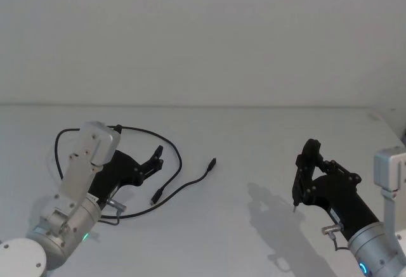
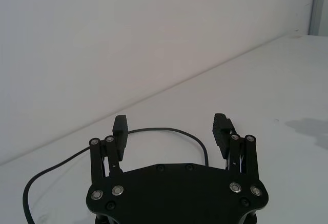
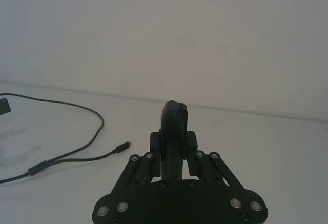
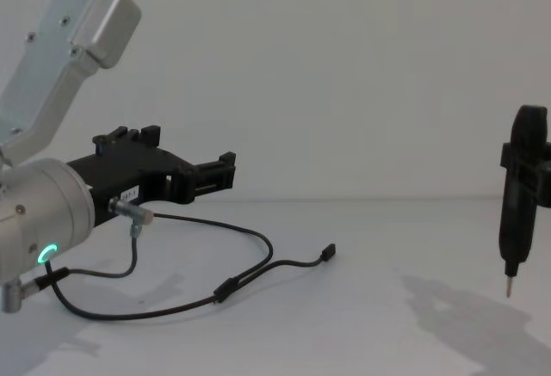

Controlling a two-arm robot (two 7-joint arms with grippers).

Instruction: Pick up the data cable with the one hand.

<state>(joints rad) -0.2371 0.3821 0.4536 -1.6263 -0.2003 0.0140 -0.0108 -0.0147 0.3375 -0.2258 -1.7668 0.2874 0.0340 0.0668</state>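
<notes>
The left gripper (image 1: 154, 160) hovers above the table (image 1: 266, 131) with its fingers spread, holding nothing. In the head view its tips point toward 2 o'clock. The data cable (image 1: 198, 180) lies flat on the table. Its loop curves past the fingertips, and one plug end lies at the gripper's 3 o'clock. The right gripper (image 1: 295, 196), fingers closed on a slim black pointed tool, hangs at the view's 4 o'clock.

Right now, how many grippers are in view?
2. Black two-fingered left gripper, open, above the loop of the thin black data cable at left; black two-fingered right gripper, closed on a slim black pointed tool, at right, clear of it.
</notes>
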